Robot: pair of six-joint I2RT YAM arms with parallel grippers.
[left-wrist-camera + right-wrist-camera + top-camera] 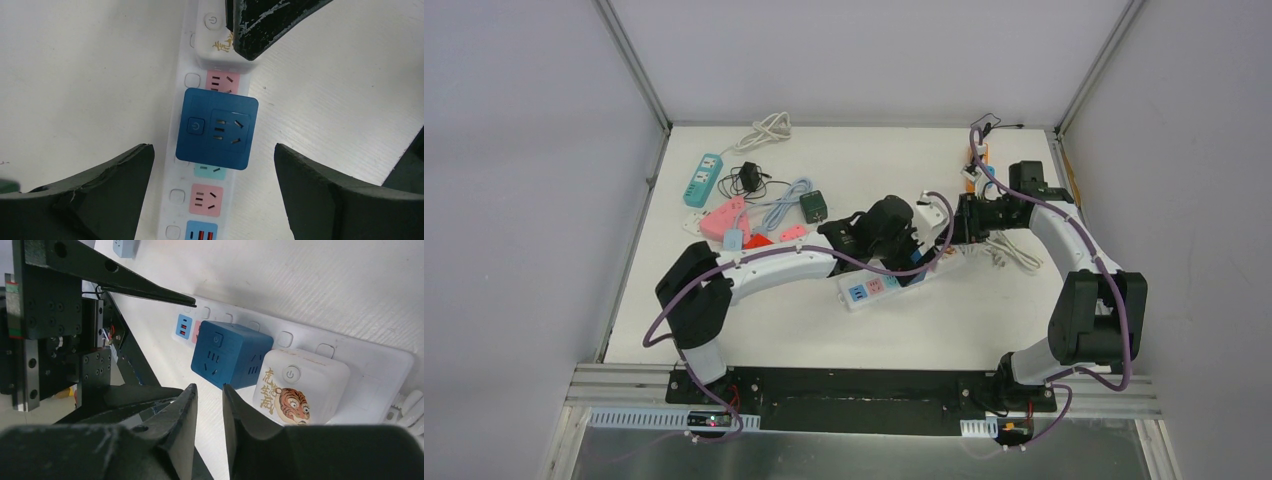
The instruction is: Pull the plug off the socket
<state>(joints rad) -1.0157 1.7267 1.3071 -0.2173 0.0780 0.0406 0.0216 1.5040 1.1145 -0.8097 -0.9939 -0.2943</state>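
A white power strip [870,289] with coloured sockets lies mid-table. A blue cube plug [216,128] sits plugged into it, with a white cube plug bearing a tiger picture [220,42] next to it. Both cubes show in the right wrist view: the blue one [231,354] and the white one [300,385] on the strip [350,347]. My left gripper [211,147] is open wide, its fingers [100,192] on either side of the blue cube and not touching it. My right gripper [209,387] is partly open, closing and empty, its fingers [260,22] hanging above the strip, not touching the white cube.
At the back left lie a teal power strip [704,180], a pink one [722,218], a black charger [751,178], a green adapter [813,207] and a white cable [769,128]. An orange strip [977,165] and a coiled white cable [1014,250] lie at the right.
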